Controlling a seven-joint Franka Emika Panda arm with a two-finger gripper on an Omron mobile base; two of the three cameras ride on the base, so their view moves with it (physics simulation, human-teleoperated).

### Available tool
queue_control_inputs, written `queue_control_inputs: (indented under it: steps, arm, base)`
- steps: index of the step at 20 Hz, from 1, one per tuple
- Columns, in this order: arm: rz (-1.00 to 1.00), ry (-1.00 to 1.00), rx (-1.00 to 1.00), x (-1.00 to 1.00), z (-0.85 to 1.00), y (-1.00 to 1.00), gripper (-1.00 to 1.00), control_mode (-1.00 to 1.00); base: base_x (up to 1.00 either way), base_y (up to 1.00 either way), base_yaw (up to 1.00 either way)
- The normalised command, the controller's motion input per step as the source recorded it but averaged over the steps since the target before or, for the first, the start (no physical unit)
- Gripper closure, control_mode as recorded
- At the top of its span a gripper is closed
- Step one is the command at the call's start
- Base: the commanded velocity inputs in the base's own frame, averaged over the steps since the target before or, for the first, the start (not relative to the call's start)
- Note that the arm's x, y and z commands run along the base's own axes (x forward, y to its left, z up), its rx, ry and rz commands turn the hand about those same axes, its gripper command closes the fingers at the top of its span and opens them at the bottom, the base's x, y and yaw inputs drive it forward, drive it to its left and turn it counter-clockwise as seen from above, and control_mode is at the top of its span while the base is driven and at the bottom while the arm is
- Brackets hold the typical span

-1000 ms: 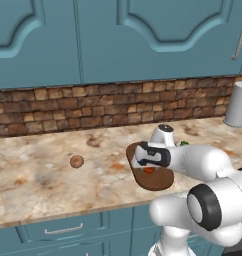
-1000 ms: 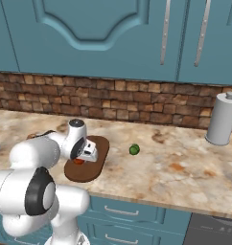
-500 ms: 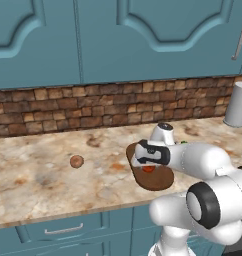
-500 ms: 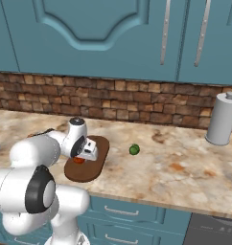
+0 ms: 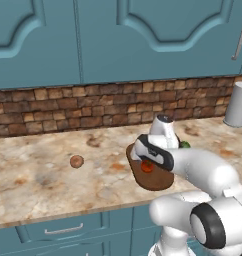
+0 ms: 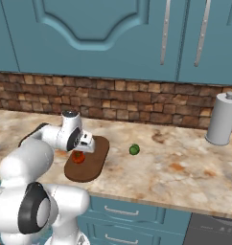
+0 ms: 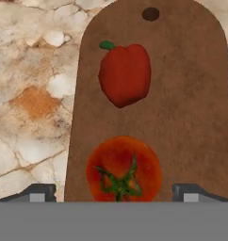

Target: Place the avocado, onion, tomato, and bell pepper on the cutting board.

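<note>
On the counter, before the brick wall: board near the front edge, with tomato and pepper on it, apart, pepper farther along toward the end with the hole. Onion well left of the board, avocado near its right side. Paper towel roll far right, by the wall. Cabinets above, drawers below.

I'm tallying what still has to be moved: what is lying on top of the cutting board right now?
On the cutting board lie the tomato and the red bell pepper, apart from each other. In the base views the arm covers part of the board, so that stretch cannot be checked there.
</note>
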Motion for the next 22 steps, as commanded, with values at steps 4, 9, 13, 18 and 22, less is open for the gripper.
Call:
queue_control_inputs:
  steps: [4, 9, 13, 18, 22]
  arm:
    - [0.03, -0.13, 0.00, -0.37, 0.67, 0.16, -1.00, -1.00]
    - [0.05, -0.06, 0.00, -0.41, 0.51, 0.57, -1.00, -1.00]
    - [0.04, -0.09, -0.03, -0.30, 0.24, 0.92, -1.00, -1.00]
    - [0.04, -0.16, -0.06, -0.05, 0.14, 0.86, -1.00, -1.00]
    - [0.05, -0.10, -0.02, 0.06, 0.03, 0.62, -1.00, -1.00]
  base:
    - [0.00, 0.00, 0.00]
    - [0.00, 0.00, 0.00]
    - [0.00, 0.00, 0.00]
    - [0.00, 0.00, 0.00]
    - [0.00, 0.00, 0.00]
